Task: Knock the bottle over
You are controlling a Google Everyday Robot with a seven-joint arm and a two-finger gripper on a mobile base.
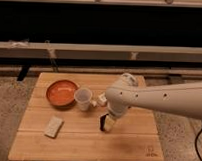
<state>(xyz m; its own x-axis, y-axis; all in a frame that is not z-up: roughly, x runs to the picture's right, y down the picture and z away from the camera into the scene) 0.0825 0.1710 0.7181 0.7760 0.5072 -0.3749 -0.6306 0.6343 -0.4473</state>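
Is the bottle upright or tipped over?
Cannot tell: the bottle is a pale patch beside the cup, partly behind the arm. The gripper hangs nearer the camera, well above the table.

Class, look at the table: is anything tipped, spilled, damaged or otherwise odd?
Nothing is plainly spilled or damaged. The bottle sits close beside the cup; upright or tipped, I cannot tell. The tool points down well above the table, just in front of the bottle.

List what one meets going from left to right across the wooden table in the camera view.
Round orange bowl, translucent plastic cup, small whitish-grey bottle, end effector of the white arm, nearer the camera. The pale rectangular sponge lies in front of the bowl, overlapping it sideways, so it is omitted.
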